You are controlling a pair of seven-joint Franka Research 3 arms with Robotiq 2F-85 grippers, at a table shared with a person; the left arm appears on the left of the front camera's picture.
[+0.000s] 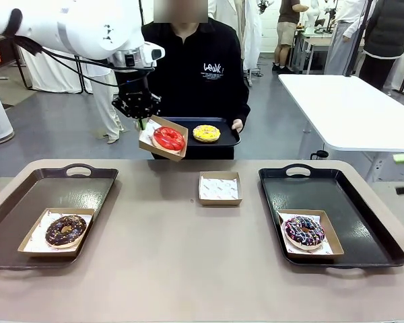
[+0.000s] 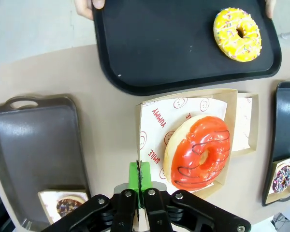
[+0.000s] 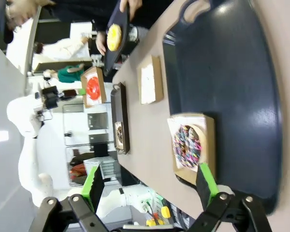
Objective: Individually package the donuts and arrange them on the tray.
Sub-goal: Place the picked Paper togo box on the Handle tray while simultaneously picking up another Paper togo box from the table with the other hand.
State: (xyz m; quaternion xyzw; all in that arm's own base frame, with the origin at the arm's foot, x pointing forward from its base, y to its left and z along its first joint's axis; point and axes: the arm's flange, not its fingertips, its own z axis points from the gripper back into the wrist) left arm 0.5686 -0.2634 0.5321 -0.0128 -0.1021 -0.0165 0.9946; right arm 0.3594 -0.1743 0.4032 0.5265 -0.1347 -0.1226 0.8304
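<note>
My left gripper (image 1: 143, 122) is shut on the rim of a cardboard box (image 1: 155, 142) that carries the glossy red donut (image 1: 168, 138) in the air above the table's far edge. The left wrist view shows the green pads (image 2: 134, 176) pinching that box's edge beside the red donut (image 2: 199, 152). A person holds a black tray (image 1: 225, 140) with the bare yellow donut (image 1: 206, 133) on it. The chocolate donut (image 1: 65, 230) sits boxed on the left tray (image 1: 27, 195). The sprinkled donut (image 1: 304, 231) sits boxed on the right tray (image 1: 363, 222). My right gripper (image 3: 150, 181) hangs open in the air to the right of the right tray.
An empty cardboard box (image 1: 219, 188) with a white paper liner lies in the middle of the table between the two trays. A white table (image 1: 350, 108) stands behind on the right. The person's hands grip their tray at both ends.
</note>
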